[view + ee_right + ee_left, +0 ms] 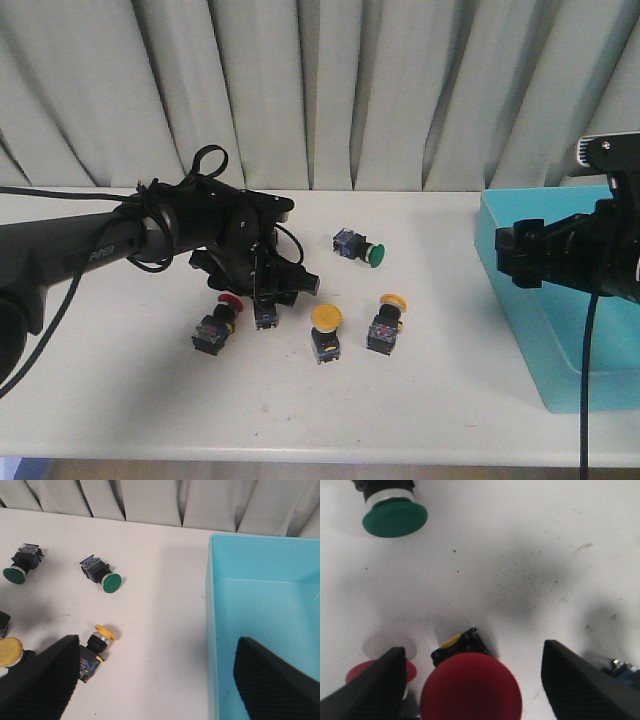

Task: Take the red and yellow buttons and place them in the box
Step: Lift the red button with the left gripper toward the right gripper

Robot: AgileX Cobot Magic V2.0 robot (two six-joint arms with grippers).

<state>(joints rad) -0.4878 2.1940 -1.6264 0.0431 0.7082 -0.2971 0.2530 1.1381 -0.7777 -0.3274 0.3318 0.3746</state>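
The left arm point(90, 248) was a dark grey tube with faint pale lettering, looped with thin black cables near its black wrist. Its gripper fingers point(375, 687) were matte black with a fine textured surface. The right arm point(585, 250) was black and blocky, trailing a black cable.
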